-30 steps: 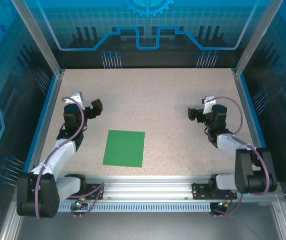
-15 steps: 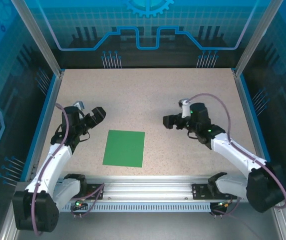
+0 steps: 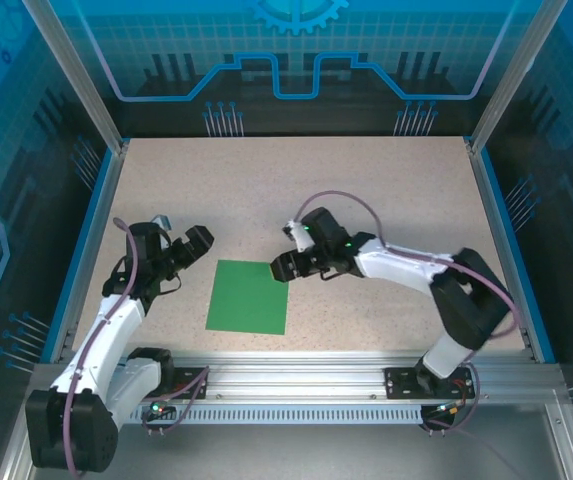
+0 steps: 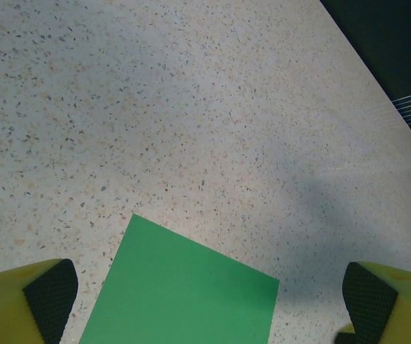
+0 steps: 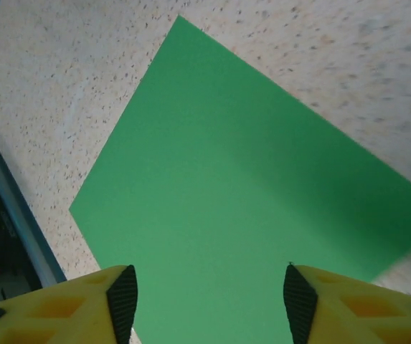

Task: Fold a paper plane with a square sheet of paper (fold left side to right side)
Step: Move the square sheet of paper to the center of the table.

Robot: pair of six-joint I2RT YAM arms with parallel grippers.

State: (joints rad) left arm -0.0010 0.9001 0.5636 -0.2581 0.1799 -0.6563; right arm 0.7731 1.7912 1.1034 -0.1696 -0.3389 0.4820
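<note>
The square sheet of green paper [image 3: 248, 297] lies flat and unfolded on the speckled table [image 3: 366, 190], near the front left of centre. My right gripper [image 3: 280, 266] hovers at the sheet's far right corner, open, with nothing between its fingers. In the right wrist view the paper [image 5: 248, 193] spreads out below the yellow fingers [image 5: 115, 304]. My left gripper [image 3: 198, 243] is open beyond the sheet's far left corner, apart from it. In the left wrist view the paper [image 4: 183, 294] lies low between the wide-set fingertips [image 4: 47, 294].
A metal rail [image 3: 296, 378] runs along the near table edge, seen as a dark strip [image 5: 4, 215] in the right wrist view. Blue edging [image 3: 91, 240] borders the left side and blue edging [image 3: 501, 230] the right. Bare tabletop lies behind and right of the sheet.
My right arm has swung far left across the table, bringing its gripper to the sheet's far right corner. My left gripper has edged slightly forward toward the sheet. The paper has not moved.
</note>
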